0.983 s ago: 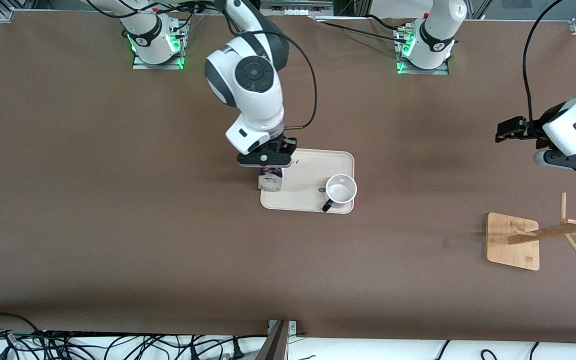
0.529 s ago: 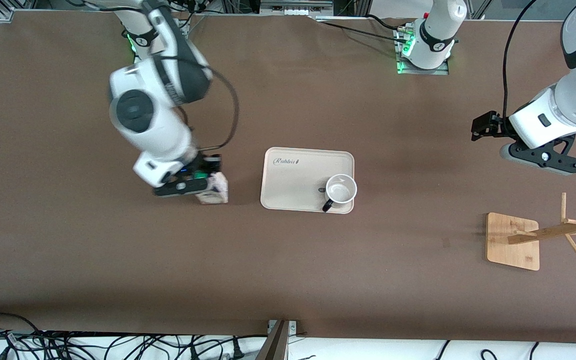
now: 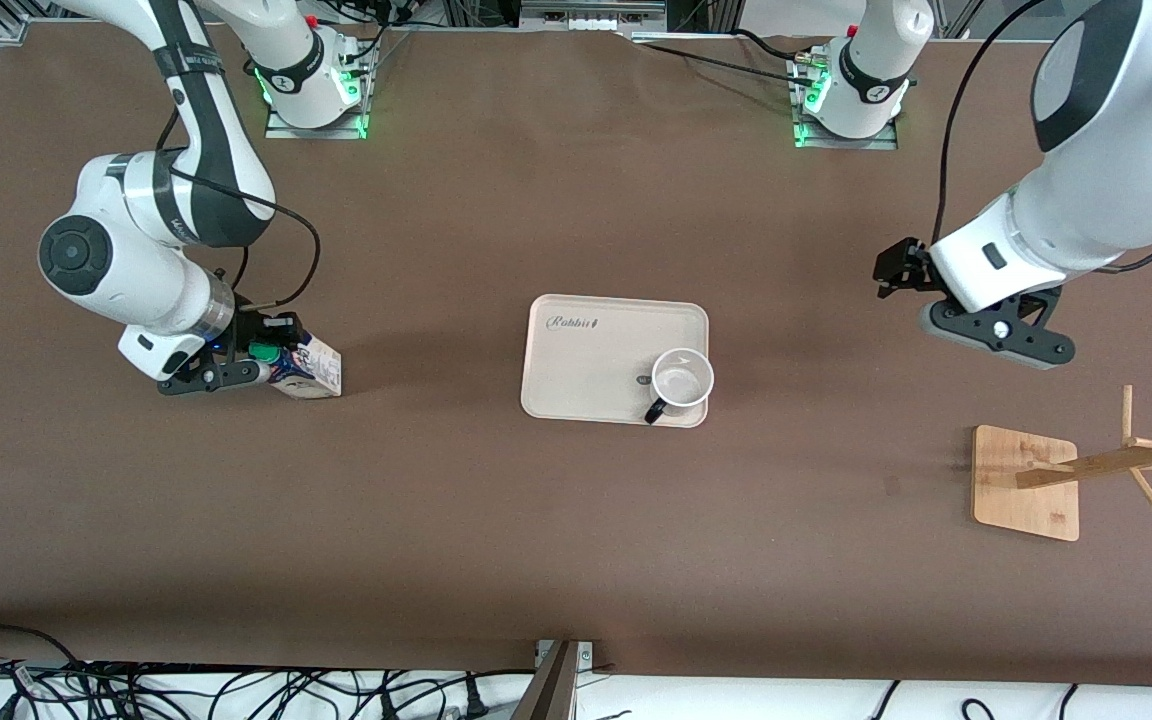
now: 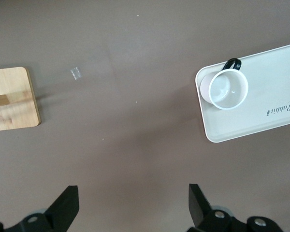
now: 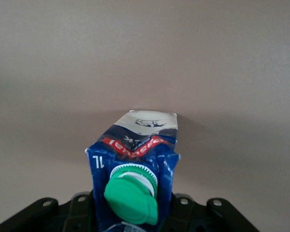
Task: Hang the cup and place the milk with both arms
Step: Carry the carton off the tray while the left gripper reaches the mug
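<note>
Milk (image 3: pixel 304 368) clamped in right gripper (image 3: pixel 236 365), low over bare table toward the right arm's end, not yet released; cup (image 3: pixel 681 383) unhung on tray (image 3: pixel 586 350), well apart from left gripper (image 3: pixel 986 335), spread open between tray and rack (image 3: pixel 1031 482).

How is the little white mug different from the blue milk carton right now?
The small white mug with the black handle stands open-topped on the cream tray, untouched; the blue and white milk carton with the green cap is off the tray, toward the right arm's end of the table, gripped by the right gripper. The mug is round, the carton boxy. The left gripper hangs open over bare table.
</note>
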Controlling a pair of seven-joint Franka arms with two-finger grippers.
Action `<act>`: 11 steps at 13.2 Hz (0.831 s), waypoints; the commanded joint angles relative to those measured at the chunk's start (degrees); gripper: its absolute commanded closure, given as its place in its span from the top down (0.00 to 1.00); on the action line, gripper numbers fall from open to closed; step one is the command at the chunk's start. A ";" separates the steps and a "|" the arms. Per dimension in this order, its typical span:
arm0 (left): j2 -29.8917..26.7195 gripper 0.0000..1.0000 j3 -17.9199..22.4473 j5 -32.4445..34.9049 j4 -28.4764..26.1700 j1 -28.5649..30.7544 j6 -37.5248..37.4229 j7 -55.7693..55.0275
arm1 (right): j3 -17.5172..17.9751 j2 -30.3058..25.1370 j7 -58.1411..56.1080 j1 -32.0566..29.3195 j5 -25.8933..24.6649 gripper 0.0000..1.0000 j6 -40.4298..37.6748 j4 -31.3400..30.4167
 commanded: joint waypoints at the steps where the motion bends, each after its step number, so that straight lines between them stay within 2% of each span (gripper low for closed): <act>1: 3.33 1.00 0.23 1.90 2.94 -2.98 -0.58 -1.68 | -0.75 -2.07 -1.52 0.77 0.92 0.61 2.11 -3.13; 2: 3.60 1.00 0.23 2.35 2.86 -4.47 -0.58 -2.12 | -0.75 -1.72 -1.44 0.77 0.92 0.99 2.20 -3.05; 6: 6.93 1.00 -0.65 1.39 2.07 -8.61 3.98 -2.56 | -0.92 -2.24 -0.91 0.77 0.83 1.00 -0.94 1.68; 11: 13.78 1.00 -1.26 1.57 1.72 -13.18 14.08 -1.86 | -4.35 -2.51 -0.82 0.69 0.66 1.00 -16.75 16.44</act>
